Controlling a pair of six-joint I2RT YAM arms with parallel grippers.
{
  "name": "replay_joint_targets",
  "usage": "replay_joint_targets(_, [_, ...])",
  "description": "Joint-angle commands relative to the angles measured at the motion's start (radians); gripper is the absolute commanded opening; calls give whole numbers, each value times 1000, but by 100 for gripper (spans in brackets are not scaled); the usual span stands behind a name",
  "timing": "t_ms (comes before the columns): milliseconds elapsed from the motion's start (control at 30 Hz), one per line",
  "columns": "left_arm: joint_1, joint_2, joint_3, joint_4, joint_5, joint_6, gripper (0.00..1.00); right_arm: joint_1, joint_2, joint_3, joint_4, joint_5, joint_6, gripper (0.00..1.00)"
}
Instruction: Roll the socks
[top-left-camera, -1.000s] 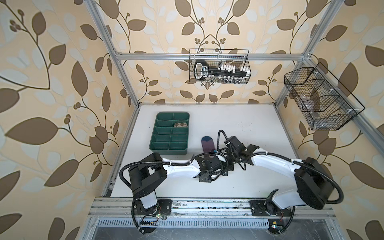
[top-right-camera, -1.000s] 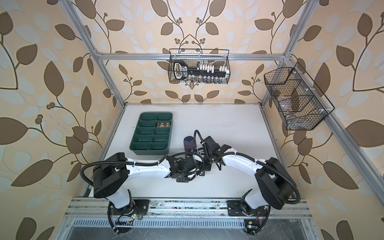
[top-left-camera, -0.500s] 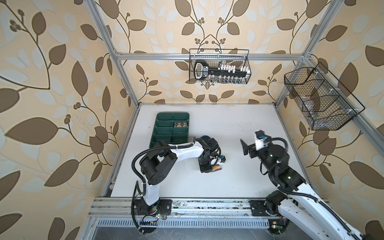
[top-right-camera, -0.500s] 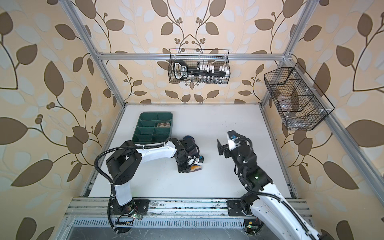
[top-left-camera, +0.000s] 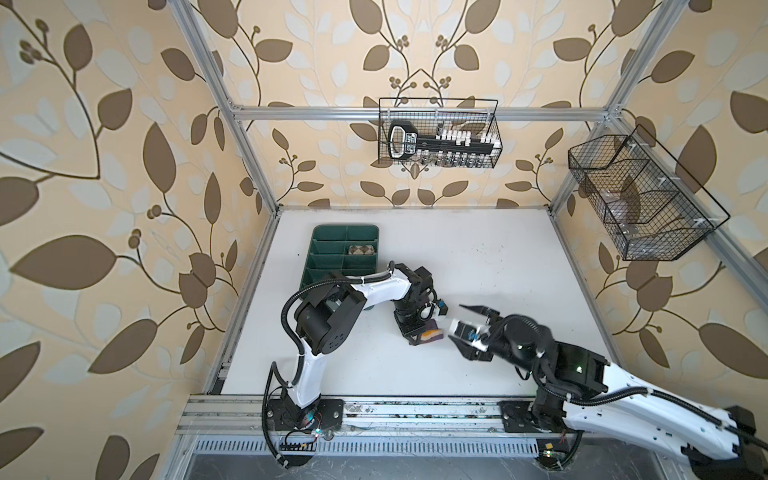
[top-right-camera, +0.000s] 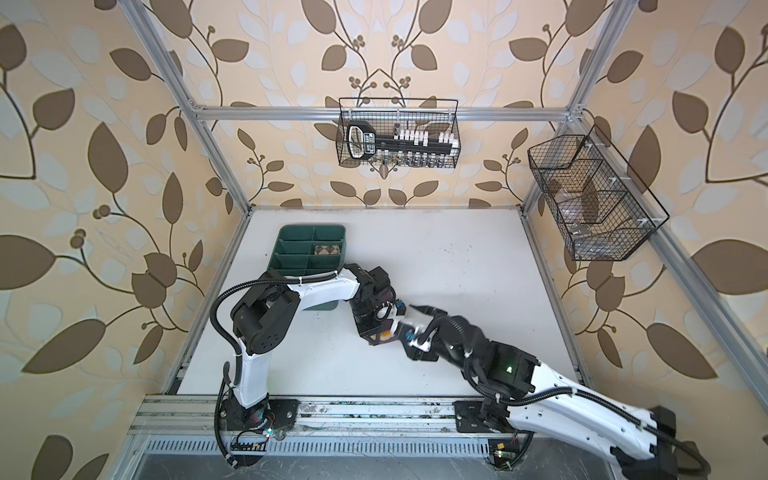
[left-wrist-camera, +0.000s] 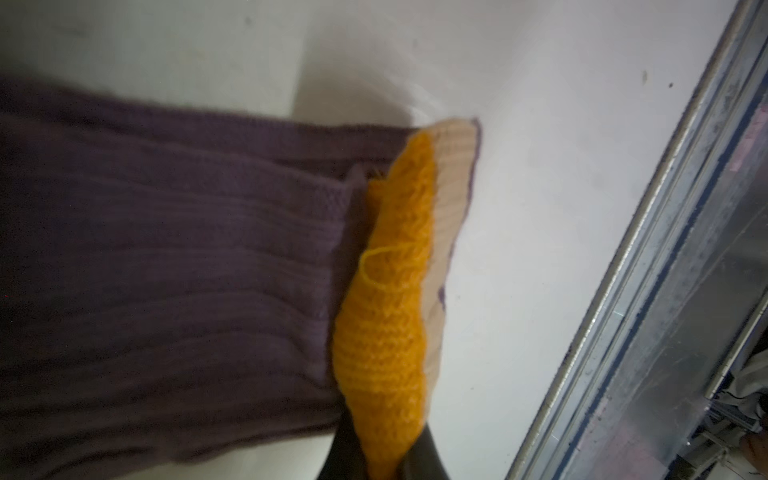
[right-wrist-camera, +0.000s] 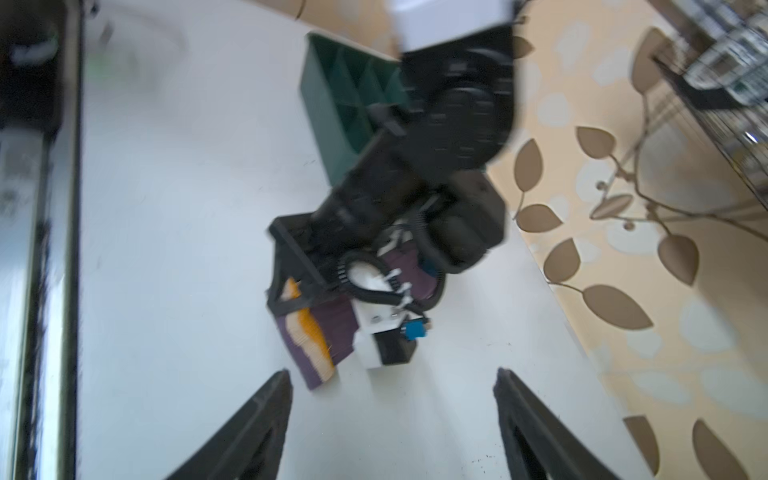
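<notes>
The green tray (top-left-camera: 324, 266) sits on the white table (top-left-camera: 519, 257), behind the left gripper (left-wrist-camera: 380, 457) and off to its left. The tan sock (top-left-camera: 362, 249) is tucked in one of the tray's boxes, on the right side, second from the far end. It is well away from both grippers.

The left gripper points down at the table and is squeezed tight on the purple sock (left-wrist-camera: 166, 270). It pinches the orange cuff (left-wrist-camera: 386, 311) between its fingers (left-wrist-camera: 424, 461). The rest of the sock lies flat on the table under this gripper.

The right gripper (right-wrist-camera: 392, 374) is just to the right of the left one and points at it. Its jaws stand wide apart and hold nothing. The cuff end of the purple sock lies ahead of them and well below, not touching.
</notes>
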Motion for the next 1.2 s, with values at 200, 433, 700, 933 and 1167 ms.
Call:
replay_joint_targets(200, [23, 63, 4, -40, 13, -24, 6, 154, 276, -171, 299, 207, -120, 62])
replay_joint_targets(433, [28, 68, 7, -41, 15, -27, 6, 74, 588, -138, 553, 188, -134, 61])
replay_joint_targets(700, [28, 63, 5, -40, 15, -27, 7, 28, 828, -92, 716, 137, -181, 46])
replay_joint_targets(933, [28, 55, 1, -31, 10, -33, 8, 31, 908, -46, 646, 114, -198, 17])
replay_joint_targets(1167, [28, -56, -32, 23, -21, -63, 17, 18, 892, -13, 472, 81, -142, 0])
